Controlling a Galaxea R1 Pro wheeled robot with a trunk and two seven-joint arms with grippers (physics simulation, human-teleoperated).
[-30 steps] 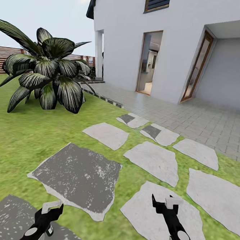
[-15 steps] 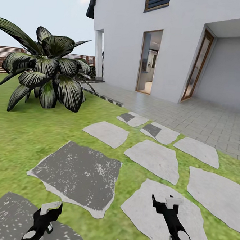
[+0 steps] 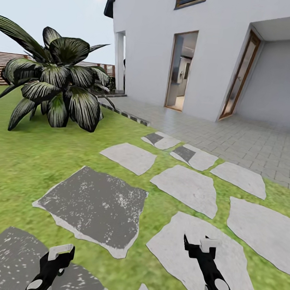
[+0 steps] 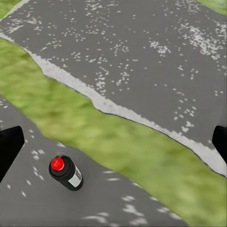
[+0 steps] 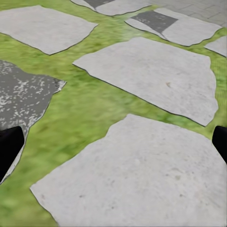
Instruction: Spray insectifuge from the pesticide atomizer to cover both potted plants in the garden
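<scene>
Over stepping stones (image 3: 183, 189) and lawn (image 3: 26, 153), both fingers pairs hang spread, empty

Lawn (image 3: 26, 162): green, mottled. Stepping stones (image 3: 189, 190) near the house: pale grey; the large slab (image 3: 94, 206) further from the house: dark grey with white flecks and a pale edge. Agave (image 3: 57, 90): dark green leaves, pale striping. House wall (image 3: 144, 40): white. Door frames (image 3: 240, 76): brown wood. Fence (image 3: 7, 62) behind the agave: brown slats. Small black can (image 4: 67, 172) on the dark stone: red cap, white label.
</scene>
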